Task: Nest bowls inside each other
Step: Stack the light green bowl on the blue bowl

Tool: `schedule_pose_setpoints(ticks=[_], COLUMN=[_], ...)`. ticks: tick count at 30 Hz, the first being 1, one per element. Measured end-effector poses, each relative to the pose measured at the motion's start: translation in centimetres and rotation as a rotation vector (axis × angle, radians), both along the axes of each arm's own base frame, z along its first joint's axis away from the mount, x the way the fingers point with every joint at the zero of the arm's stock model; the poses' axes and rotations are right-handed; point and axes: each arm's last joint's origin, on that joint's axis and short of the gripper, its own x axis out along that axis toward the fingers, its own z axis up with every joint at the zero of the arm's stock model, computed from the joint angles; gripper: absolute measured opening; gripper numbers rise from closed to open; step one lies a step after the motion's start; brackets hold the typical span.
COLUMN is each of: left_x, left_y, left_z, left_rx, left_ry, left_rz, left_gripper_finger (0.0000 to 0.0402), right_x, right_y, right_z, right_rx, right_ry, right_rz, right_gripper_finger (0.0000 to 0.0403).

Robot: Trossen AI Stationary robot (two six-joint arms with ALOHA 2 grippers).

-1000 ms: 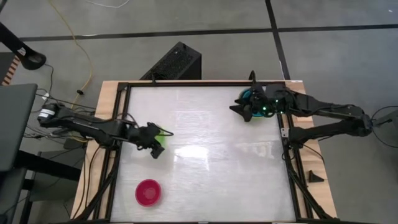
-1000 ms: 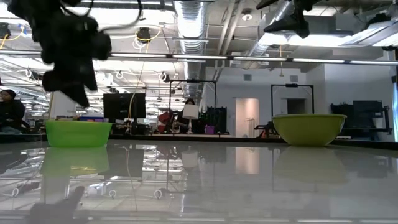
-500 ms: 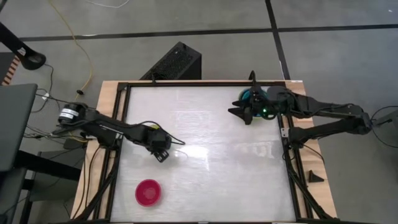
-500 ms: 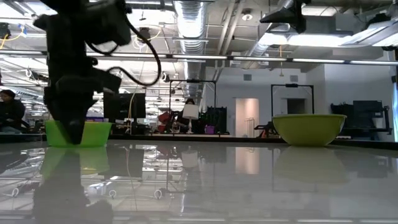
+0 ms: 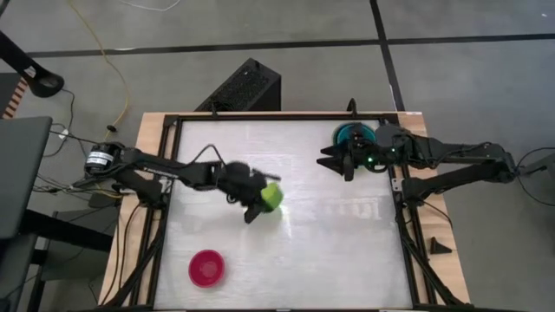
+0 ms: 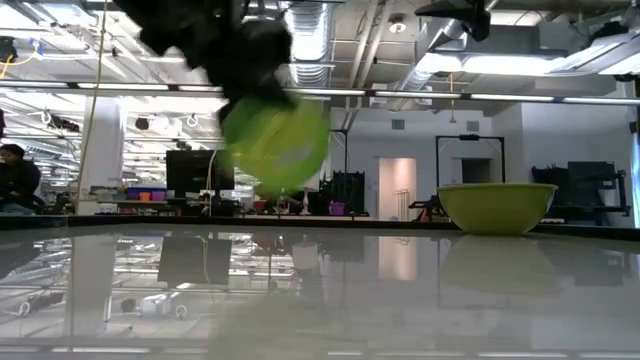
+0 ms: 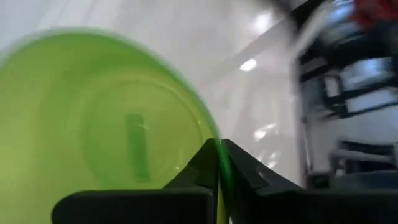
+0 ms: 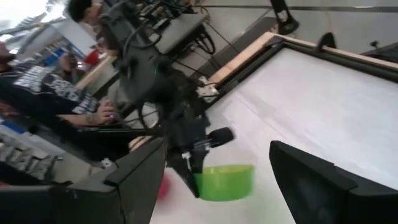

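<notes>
My left gripper (image 5: 257, 202) is over the table's middle, shut on the small lime green bowl (image 5: 272, 196). The low view shows that bowl (image 6: 276, 146) well above the tabletop. The magenta bowl (image 5: 207, 268) rests on its base near the table's front left. At the far right, my right gripper (image 5: 335, 158) hangs open and holds nothing, beside a teal bowl (image 5: 351, 133) that its arm partly covers. An olive-green bowl (image 6: 497, 207) stands on the table at the right in the low view. My left gripper pinches the lime green bowl's rim (image 7: 219, 163), one finger inside the bowl and one outside. The fingers come from the table's left, slanting down. The bowl is lifted clear of the table and tilted.
The white tabletop (image 5: 329, 243) has a black frame along its edges (image 5: 406, 260). A black box (image 5: 243, 87) stands on the floor behind the table. People sit at desks beyond the table's left side (image 8: 56, 93).
My left gripper has shut on the lime green bowl's rim, lifted it off the table and carried it toward the table's right, rolling as it went. The bowl stood flat on the table before; now it hangs tilted in the air.
</notes>
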Motion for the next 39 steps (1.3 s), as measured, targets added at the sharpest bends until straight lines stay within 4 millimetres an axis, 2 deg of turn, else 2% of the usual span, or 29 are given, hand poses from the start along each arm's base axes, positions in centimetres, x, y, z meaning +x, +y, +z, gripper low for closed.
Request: schedule_pose_setpoints(ticks=[3,7,10,14,19,24,28,33,35,39], left_x=[1.1,2.0,2.9,5.4,10.0,14.5,17.3,19.9,20.7,20.8], left_y=[1.6,4.6,7.4,10.1,12.0,13.4,14.4,15.5,15.9,16.1], left_z=[2.7,6.3,7.5,7.3,6.4,7.0,7.6,7.9,7.1,5.2], left_rx=[0.084,0.197,0.231,0.187,0.196,0.313,0.44,0.619,0.677,0.726], left_ry=[-0.139,-0.274,-0.313,-0.316,-0.338,-0.365,-0.296,-0.19,-0.161,-0.12], left_rz=[-0.032,0.02,0.05,-0.007,-0.092,-0.145,-0.152,-0.154,-0.148,-0.086], left_gripper_finger=[0.0,0.0,0.0,0.0,0.0,0.0,0.0,0.0,0.0,0.0], right_x=[0.1,-0.2,-1.3,-3.4,-6.0,-7.8,-8.9,-10.4,-10.9,-11.8], right_y=[0.6,1.5,2.1,2.6,3.1,3.7,4.1,4.3,4.2,4.0], right_z=[0.6,1.9,3.0,4.0,3.6,2.5,2.5,3.4,4.1,5.3], right_rx=[-0.001,-0.032,-0.078,-0.122,-0.104,-0.068,-0.078,-0.132,-0.151,-0.176], right_ry=[-0.059,-0.18,-0.271,-0.318,-0.244,-0.146,-0.142,-0.205,-0.248,-0.325], right_rz=[0.031,0.053,0.026,-0.054,-0.122,-0.146,-0.165,-0.201,-0.212,-0.222], right_gripper_finger=[0.032,0.032,0.032,0.032,0.032,0.032,0.032,0.032,0.032,0.032])
